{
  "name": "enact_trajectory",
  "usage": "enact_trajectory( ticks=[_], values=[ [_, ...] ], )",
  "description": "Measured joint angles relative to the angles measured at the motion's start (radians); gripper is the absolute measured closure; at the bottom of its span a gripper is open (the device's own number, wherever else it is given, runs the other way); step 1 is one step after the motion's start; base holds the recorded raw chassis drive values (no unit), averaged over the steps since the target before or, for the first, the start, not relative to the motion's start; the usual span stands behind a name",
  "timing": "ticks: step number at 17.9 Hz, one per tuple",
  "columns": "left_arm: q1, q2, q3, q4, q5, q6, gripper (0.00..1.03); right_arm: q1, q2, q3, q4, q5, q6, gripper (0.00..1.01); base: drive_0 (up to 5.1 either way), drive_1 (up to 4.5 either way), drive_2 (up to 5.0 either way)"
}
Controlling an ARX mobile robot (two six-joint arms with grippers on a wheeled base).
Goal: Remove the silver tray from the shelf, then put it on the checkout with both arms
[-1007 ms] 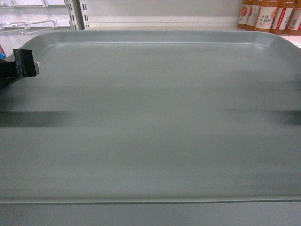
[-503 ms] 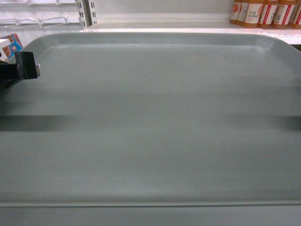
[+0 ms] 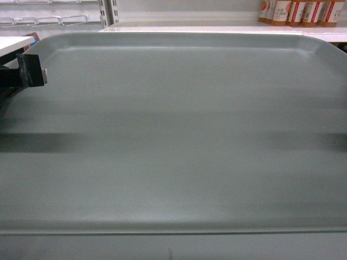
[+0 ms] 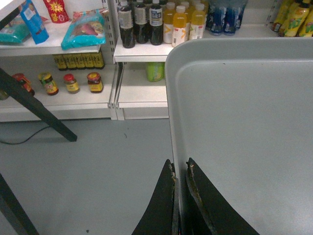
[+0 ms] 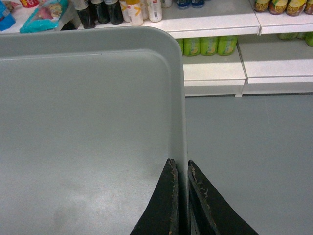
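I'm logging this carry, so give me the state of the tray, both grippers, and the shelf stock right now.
silver tray: held level in the air, empty, clear of the shelf.
left gripper: shut on the tray's left rim.
right gripper: shut on the tray's right rim.
bottles: upright on the shelf.
jars: upright on a lower board.

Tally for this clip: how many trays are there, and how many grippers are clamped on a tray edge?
Tray: 1
Grippers shut on its rim: 2, the left gripper and the right gripper
Total: 3
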Motion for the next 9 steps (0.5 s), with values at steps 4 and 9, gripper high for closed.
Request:
enact_trajectory(
  ticks=[4, 9],
  values=[
    [-0.002, 0.0, 0.0, -0.007, 0.001, 0.0, 0.99, 0.0, 0.001, -0.001, -0.011, -0.002, 0.0, 0.98, 0.0, -4.27, 4.2],
    [0.0, 0.001, 0.0, -0.009, 0.002, 0.0, 0.99, 0.0, 0.001, -0.002, -0.007, -0.001, 0.0, 0.98, 0.1, -4.14, 4.4]
  ],
)
